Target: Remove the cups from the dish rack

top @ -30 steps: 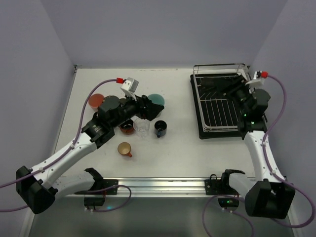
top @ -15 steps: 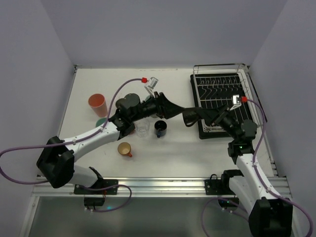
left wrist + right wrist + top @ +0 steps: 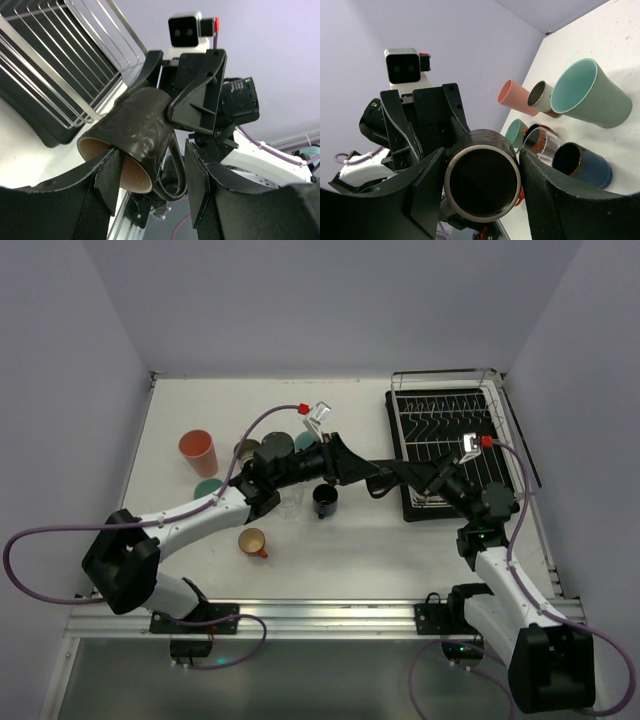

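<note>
I have both arms reaching in over the middle of the table (image 3: 350, 550), and they meet at one dark mug (image 3: 137, 125). The mug is up in the air, lying on its side, just left of the dish rack (image 3: 450, 455) and above the spot beside the dark blue cup (image 3: 325, 500).

My right gripper (image 3: 482, 170) is pinching the dark mug. One black finger (image 3: 542, 200) sits on each side of it, and both press on its round wall. The base of the mug faces my right wrist camera.

My left gripper (image 3: 152, 160) is around the same mug from the other way. One of its fingers (image 3: 197, 185) is next to the mug's handle, and the other is by the rim. I cannot tell if they are squeezing the mug or only sitting close to it.

The other cups stand on the table, on the left half, well apart from the rack. I see a pink cup (image 3: 198, 451) far left, a small teal cup (image 3: 207, 488) near it, an orange mug (image 3: 253, 541) closest to me, and a clear glass (image 3: 291, 503) just beside the dark blue cup. A tall cup with a teal inside (image 3: 590, 95) and a brown cup (image 3: 542, 97) are behind them.

The part of the rack that I can see holds no cups.
</note>
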Robot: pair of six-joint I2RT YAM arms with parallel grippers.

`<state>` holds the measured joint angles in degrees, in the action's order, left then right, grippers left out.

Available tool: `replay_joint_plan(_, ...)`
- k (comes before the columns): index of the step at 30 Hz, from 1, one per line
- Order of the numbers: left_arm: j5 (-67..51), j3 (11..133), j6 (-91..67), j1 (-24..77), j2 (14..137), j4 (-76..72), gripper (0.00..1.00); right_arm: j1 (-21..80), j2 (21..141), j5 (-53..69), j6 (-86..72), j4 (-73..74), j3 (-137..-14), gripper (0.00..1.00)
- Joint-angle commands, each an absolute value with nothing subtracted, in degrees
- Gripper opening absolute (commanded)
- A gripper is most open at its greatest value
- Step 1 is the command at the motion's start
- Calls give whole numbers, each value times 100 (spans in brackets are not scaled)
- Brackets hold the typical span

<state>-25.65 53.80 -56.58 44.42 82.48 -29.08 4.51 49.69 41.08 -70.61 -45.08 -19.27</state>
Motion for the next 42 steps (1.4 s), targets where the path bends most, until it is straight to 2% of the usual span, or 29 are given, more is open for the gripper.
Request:
replay_joint_plan(1,-2778,5546,-5687,4544,8236,-2814,56,510,4914,3982,-7181,-5107,-1995,24)
replay_joint_plan(6,-2171,5608,-5248,4553,7963,-2109,65,510,4711,3770,-6751,-4476,-2109,24)
replay_joint_plan(10,-2530,5625,-5335,4561,8076,-2504,64,536,4983,3937,-6942,-4797,-2031,24)
replay_joint_plan(15,-2812,5555,-5607,4553,8261,-3347,58,817,5291,3938,-6987,-5080,-1925,24)
replay_joint_plan(17,-2935,5572,-5669,4561,8358,-3584,51,870,5317,3876,-7022,-5185,-1864,24)
replay_joint_plan(20,-2944,5564,-5713,4553,8385,-3621,28,888,5361,3850,-7014,-5203,-1793,24)
replay_joint_plan(21,-2927,5537,-5713,4561,8359,-3621,15,888,5370,3850,-7005,-5194,-1793,24)
replay_joint_plan(22,-2918,5494,-5695,4562,8324,-3604,9,879,5379,3867,-7005,-5203,-1802,24)
replay_joint_plan(24,-2629,5449,-5477,4553,8070,-3289,0,879,5370,3894,-7005,-5194,-1802,39)
replay_joint_plan(25,-2497,5528,-5319,4553,7964,-3061,0,879,5335,3894,-6935,-5142,-1810,51)
replay_joint_plan(26,-2252,5615,-4891,4553,7858,-2354,0,879,5291,3920,-6856,-4881,-1837,73)
replay_joint_plan(28,-1970,6026,-4354,4561,7568,-1385,0,879,5038,4025,-6515,-4424,-1968,90)
replay_joint_plan(29,-1629,6151,-3829,4605,7472,-362,0,888,4888,4017,-6347,-3821,-2056,99)
replay_joint_plan(35,-259,6820,-2769,4842,6839,3551,0,879,3501,3121,-4677,-902,-2495,99)
replay_joint_plan(38,383,6663,-2899,5070,6505,4584,0,879,3191,2901,-4237,-144,-2566,99)
replay_joint_plan(42,642,5891,-3225,5098,6197,4650,0,888,2892,2848,-4192,132,-2497,99)
